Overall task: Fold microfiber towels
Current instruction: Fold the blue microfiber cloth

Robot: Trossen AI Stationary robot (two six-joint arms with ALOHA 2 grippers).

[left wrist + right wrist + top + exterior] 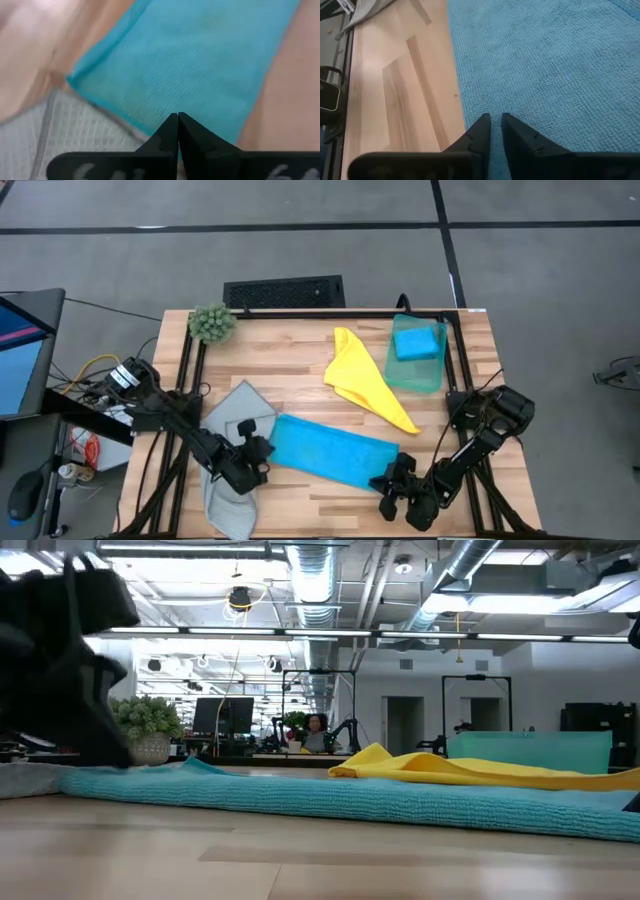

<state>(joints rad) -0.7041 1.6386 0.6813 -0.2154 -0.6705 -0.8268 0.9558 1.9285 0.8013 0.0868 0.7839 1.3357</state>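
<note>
A wooden table (300, 350) fills the frame's centre, a bright blue towel (330, 448) lying low in the middle; the left gripper (262, 452) is clamped on its left end, the right gripper (390, 480) nearly closed at its right edge, so lifting evenly seems wise

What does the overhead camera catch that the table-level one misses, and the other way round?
Only the overhead view shows the teal bin holding a small folded blue towel, the black grille, and both arms at opposite ends of the long blue towel.

Only the table-level view shows the room behind: ceiling ducts and a person at a far desk.

Both show the long blue towel, the yellow towel, the grey towel and the plant.
</note>
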